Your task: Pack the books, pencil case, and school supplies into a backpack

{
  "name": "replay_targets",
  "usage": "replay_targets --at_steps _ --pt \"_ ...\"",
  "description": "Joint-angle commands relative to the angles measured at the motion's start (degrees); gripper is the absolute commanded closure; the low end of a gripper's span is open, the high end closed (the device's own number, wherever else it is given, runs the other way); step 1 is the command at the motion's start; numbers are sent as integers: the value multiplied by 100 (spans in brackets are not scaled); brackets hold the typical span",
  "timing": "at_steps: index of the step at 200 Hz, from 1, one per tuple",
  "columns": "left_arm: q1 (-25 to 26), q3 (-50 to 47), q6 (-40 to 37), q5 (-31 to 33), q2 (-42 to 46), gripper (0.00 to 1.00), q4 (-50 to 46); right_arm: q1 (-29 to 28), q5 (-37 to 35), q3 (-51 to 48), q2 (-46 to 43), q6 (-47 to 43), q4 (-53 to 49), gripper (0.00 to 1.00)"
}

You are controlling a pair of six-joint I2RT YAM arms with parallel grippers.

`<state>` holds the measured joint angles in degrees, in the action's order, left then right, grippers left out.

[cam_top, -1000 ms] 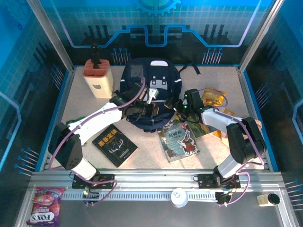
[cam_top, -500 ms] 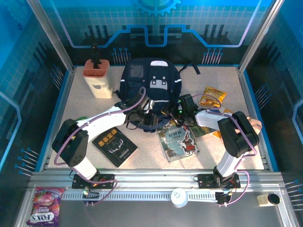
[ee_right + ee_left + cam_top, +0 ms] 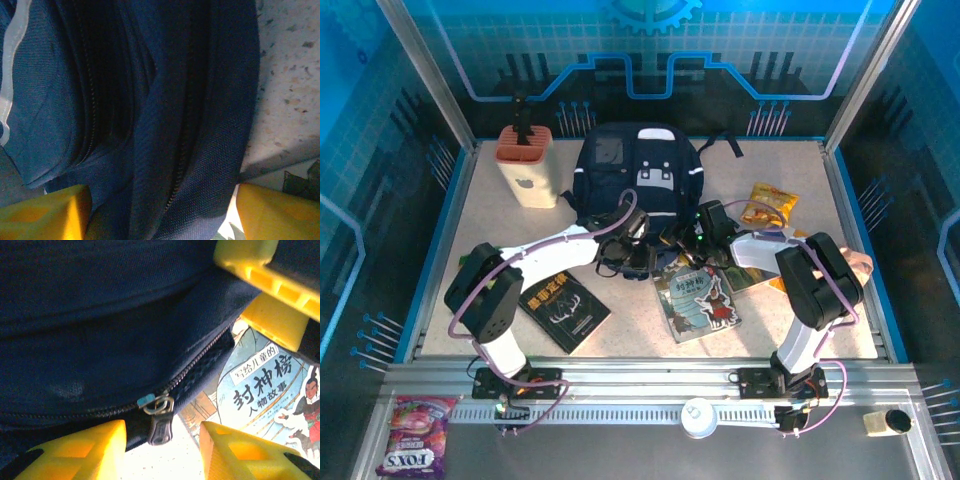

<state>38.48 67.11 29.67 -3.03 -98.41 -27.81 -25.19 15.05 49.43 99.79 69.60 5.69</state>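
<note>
The navy backpack (image 3: 635, 185) lies flat at the back middle of the table. My left gripper (image 3: 628, 258) is at its near edge, open; in the left wrist view the zipper pull (image 3: 160, 422) hangs untouched between the yellow fingers (image 3: 75, 450). My right gripper (image 3: 678, 243) is open beside it, its fingers (image 3: 45, 210) standing wide on either side of a fold of backpack fabric (image 3: 190, 150). A teal-grey book (image 3: 698, 300) lies just in front of the backpack, and a black book (image 3: 563, 305) to its left. Another book (image 3: 745, 275) is partly hidden under the right arm.
A beige holder with a terracotta top (image 3: 527, 165) stands at the back left. A yellow-orange snack packet (image 3: 767, 207) lies right of the backpack. Low walls ring the table. A purple sweets bag (image 3: 415, 450) lies outside the front rail.
My left gripper is open around the zipper pull of the backpack, which still lies flat. The left arm stayed roughly in place at the near edge. The right gripper moved left onto the backpack's edge.
</note>
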Motion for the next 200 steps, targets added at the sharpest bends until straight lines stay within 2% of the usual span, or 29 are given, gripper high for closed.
replay_targets --at_steps 1,49,98,110,143,163,200 --pt "71 295 96 324 -161 57 -239 -100 -30 16 133 -58 69 25" --pt "132 522 85 546 -414 63 -457 -126 -37 58 223 -105 72 33" --pt "155 456 -2 635 -305 86 -537 -129 -87 67 279 -188 5 49" --pt "151 414 -18 657 -237 89 -558 -127 -150 67 288 -210 -49 52" --pt "91 179 -18 635 -1 94 -501 -126 -272 205 276 -299 -193 56" --pt "-4 9 17 462 80 100 -372 -124 -300 268 276 -357 -243 62" --pt "-186 -194 -61 338 297 100 -380 -36 -382 326 163 -489 -323 71"
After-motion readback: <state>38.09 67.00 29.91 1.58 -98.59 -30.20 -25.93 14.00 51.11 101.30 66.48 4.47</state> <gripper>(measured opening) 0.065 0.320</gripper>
